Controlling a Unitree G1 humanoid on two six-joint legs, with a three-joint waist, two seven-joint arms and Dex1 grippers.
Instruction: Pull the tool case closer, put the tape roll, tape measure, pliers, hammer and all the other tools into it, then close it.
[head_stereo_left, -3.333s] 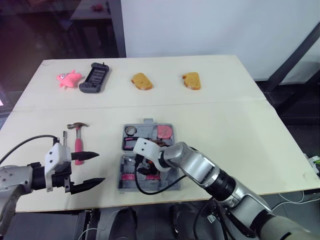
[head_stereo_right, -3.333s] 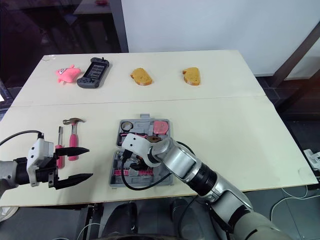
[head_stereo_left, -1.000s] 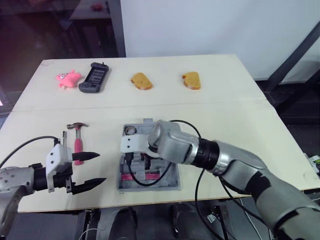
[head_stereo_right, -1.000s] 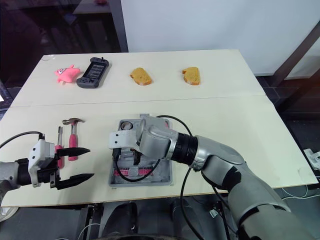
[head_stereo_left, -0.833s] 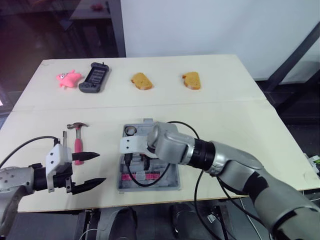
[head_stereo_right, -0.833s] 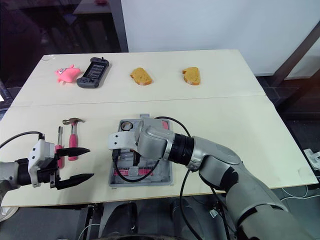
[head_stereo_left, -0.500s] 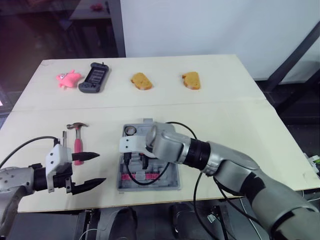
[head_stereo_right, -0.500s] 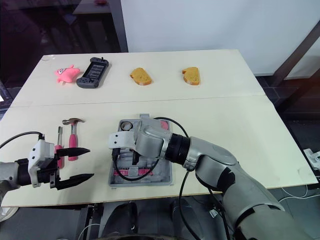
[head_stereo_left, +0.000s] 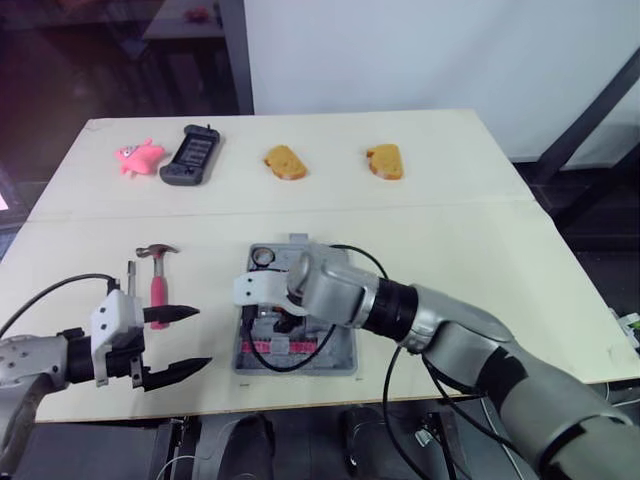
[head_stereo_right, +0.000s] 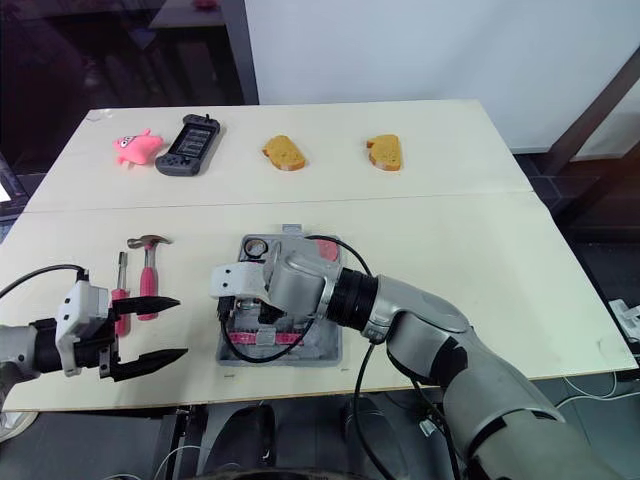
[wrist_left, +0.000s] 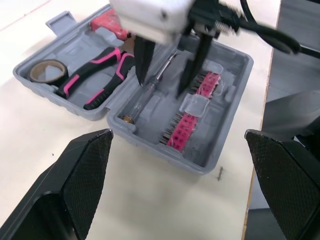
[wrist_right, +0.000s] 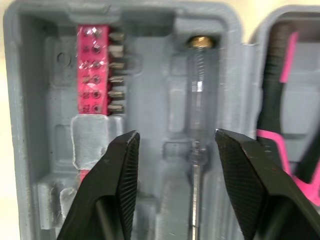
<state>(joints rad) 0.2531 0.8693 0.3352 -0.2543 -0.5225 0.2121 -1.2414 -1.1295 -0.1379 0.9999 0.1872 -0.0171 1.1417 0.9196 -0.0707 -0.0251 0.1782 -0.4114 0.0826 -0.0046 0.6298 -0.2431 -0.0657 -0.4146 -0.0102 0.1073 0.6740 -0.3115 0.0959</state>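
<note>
Parted jaws of the right gripper (wrist_right: 176, 145) are hanging over the open tool case (wrist_left: 155, 107), straddling a clear-handled screwdriver (wrist_right: 200, 90) lying in its moulded slot, and they are gripping nothing. The half-open spread suggests a grab rather than a release. Beside the slot, a pink bit rack (wrist_right: 95, 70) is sitting in its own recess, while the pliers (wrist_left: 95, 90) and tape roll (wrist_left: 47, 71) are resting in the case's other half. At 9 o'clock from the case, the hammer (head_stereo_left: 155, 275) and a small pink screwdriver (head_stereo_right: 120, 290) are waiting on the table. At 8 o'clock, the left gripper (head_stereo_left: 200, 336) is hovering spread and empty, likely poised for the hammer.
</note>
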